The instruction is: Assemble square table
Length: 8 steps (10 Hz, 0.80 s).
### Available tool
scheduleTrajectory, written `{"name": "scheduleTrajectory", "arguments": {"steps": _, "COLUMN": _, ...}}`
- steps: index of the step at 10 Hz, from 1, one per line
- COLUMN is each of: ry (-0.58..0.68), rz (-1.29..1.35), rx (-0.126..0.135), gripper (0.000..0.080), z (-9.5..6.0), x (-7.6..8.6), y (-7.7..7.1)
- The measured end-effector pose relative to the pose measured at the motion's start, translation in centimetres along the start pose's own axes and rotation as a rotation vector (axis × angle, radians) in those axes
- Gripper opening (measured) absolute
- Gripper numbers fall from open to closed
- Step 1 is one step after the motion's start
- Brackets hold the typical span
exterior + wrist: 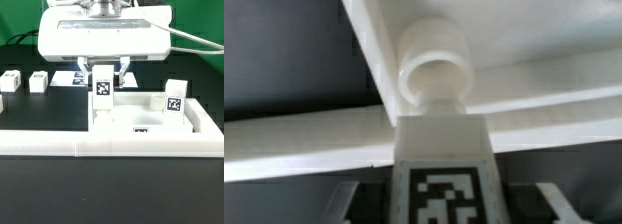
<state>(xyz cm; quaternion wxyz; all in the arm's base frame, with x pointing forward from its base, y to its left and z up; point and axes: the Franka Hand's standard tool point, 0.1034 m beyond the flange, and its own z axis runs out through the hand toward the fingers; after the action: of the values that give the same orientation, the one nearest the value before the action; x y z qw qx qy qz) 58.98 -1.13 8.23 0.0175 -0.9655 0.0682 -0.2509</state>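
The white square tabletop slab [135, 108] lies flat inside the border rail, with a small tag [140, 128] on its front edge. A tagged white leg post [103, 88] stands upright over the slab's near corner on the exterior view's left. My gripper [102, 72] comes down from above and is shut on this post, one finger on each side. In the wrist view the same post [446, 175] runs away from the gripper [450, 200] to its round end [438, 75]. A second leg post [175, 98] stands on the slab's corner at the exterior view's right.
Two loose tagged leg posts [10, 80] [38, 80] lie on the black table at the exterior view's left. The long low white border rail [110, 148] runs along the front and turns back at both ends. The arm's white body fills the top of the exterior view.
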Motion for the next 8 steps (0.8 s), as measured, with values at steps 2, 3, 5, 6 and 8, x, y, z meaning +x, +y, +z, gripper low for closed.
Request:
{"name": "scheduleTrajectory", "arguments": {"steps": 2, "ry": -0.103, "rz": 0.032, "rx": 0.049, "gripper": 0.029, "z": -0.6, "x": -0.9, "y": -0.8}}
{"name": "scheduleTrajectory", "arguments": {"steps": 3, "ry": -0.127, "rz": 0.039, "rx": 0.055, "gripper": 0.029, "z": -0.6, "x": -1.2, "y": -0.9}}
{"name": "scheduleTrajectory", "arguments": {"steps": 5, "ry": -0.142, "rz": 0.045, "rx": 0.053, "gripper": 0.029, "z": -0.3, "x": -1.6, "y": -0.5}}
{"name": "scheduleTrajectory", "arguments": {"steps": 6, "ry": -0.139, "rz": 0.049, "rx": 0.049, "gripper": 0.029, "z": -0.4, "x": -1.4, "y": -0.1}}
{"name": "scheduleTrajectory", "arguments": {"steps": 8, "ry": -0.123, "rz": 0.057, "rx": 0.048, "gripper": 0.029, "z": -1.0, "x": -0.4, "y": 0.1}}
